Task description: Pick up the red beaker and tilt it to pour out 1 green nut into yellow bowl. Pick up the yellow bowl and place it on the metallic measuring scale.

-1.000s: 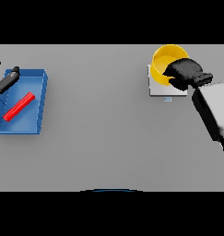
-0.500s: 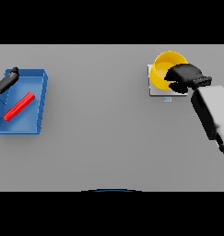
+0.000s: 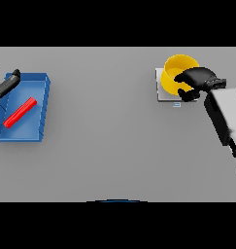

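Observation:
The yellow bowl (image 3: 174, 73) rests on the metallic measuring scale (image 3: 163, 95) at the far right of the table. My right hand (image 3: 199, 78) is over the bowl's right rim, fingers curled across it and thumb below, holding it. I cannot see inside the bowl well enough to spot a nut. The red beaker (image 3: 20, 112) lies on its side in a blue tray (image 3: 43, 99) at the far left. My left hand (image 3: 5, 86) hovers at the tray's far left corner with straight fingers, holding nothing.
The scale's small display (image 3: 177, 104) faces the near side. My right forearm (image 3: 225, 116) slants in from the lower right.
The bowl and my right hand have sunk slightly toward me onto the scale. The left hand has barely moved.

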Robot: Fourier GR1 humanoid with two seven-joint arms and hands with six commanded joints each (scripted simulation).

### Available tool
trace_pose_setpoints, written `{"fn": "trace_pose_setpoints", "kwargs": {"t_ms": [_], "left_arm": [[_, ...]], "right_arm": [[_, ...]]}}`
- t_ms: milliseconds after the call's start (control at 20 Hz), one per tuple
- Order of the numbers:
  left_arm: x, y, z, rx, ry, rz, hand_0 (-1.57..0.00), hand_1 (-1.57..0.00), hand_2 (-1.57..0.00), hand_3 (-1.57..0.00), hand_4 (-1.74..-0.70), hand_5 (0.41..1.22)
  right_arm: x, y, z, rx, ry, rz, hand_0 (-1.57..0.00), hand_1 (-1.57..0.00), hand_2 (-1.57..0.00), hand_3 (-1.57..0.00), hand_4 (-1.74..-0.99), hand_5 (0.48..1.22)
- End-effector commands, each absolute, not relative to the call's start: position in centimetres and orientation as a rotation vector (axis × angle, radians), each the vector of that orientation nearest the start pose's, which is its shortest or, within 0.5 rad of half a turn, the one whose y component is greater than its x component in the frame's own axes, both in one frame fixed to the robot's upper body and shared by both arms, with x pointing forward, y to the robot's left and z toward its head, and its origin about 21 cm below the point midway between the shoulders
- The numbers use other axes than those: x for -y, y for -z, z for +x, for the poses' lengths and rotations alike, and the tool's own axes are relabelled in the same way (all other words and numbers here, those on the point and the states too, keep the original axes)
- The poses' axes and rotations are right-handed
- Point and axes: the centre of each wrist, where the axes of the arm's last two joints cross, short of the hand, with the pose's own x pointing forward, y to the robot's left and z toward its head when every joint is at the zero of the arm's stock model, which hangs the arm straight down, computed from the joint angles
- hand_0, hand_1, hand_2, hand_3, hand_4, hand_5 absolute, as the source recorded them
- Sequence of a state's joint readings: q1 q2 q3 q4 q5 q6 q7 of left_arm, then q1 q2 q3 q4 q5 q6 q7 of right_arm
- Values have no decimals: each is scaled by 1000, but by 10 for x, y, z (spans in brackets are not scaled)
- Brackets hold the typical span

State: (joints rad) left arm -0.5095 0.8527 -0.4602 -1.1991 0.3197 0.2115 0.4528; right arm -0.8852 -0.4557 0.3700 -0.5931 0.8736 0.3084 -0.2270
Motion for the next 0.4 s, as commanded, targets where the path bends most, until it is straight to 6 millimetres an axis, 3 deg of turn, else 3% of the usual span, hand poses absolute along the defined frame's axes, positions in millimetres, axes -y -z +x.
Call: {"fn": "trace_pose_setpoints", "kwargs": {"t_ms": [0, 200, 350], "left_arm": [[-340, -105, 346, 1088, 409, 591, 1, 1, 1, 1, -723, 705], [-342, -101, 345, 1086, 398, 583, 1, 1, 1, 1, -722, 697], [-341, -103, 346, 1103, 405, 592, 1, 1, 1, 1, -720, 693]], "right_arm": [[266, -77, 435, 1053, -1660, -656, -188, -304, -446, -490, -1485, 859], [265, -72, 435, 1005, -1659, -664, -77, -124, -202, -352, -1431, 799], [269, -75, 434, 1000, -1651, -644, -39, -63, -103, -272, -1410, 759]]}}
